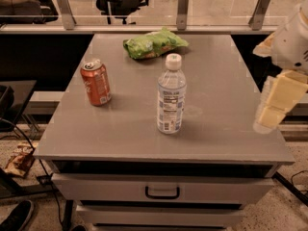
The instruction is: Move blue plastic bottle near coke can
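Blue plastic bottle (171, 96) stands well apart from gripper (271, 113) beside table (231, 129) edge; grip unclear

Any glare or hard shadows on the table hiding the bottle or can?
Camera view: light is even and warm-tinted; the table has a dull sheen, no hot spots. The blue plastic bottle and coke can cast only faint, soft shadows at their bases. The end effector, pale and brightly lit, hangs beside the table's right edge, shading neither.

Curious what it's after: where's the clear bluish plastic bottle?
Upright mid-table, the bluish bottle stands right of the red soda can and before the green bag; the gripper hovers right of the table.
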Robot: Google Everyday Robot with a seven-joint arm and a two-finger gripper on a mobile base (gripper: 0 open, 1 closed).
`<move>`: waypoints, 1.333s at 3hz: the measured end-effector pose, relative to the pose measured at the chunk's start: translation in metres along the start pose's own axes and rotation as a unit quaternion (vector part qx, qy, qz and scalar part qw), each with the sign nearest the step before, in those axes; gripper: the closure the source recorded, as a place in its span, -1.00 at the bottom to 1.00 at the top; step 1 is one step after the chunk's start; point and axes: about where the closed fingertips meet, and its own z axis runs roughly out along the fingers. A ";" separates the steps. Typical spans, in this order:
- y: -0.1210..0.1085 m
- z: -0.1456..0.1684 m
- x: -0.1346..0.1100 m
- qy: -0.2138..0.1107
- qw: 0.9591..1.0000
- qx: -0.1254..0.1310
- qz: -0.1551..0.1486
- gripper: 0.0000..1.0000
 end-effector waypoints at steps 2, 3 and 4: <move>-0.022 0.032 -0.056 -0.074 0.997 -0.023 0.003 -1.00; -0.023 0.037 -0.085 -0.117 0.993 -0.034 0.000 -1.00; -0.010 0.046 -0.121 -0.167 0.984 -0.055 -0.016 -1.00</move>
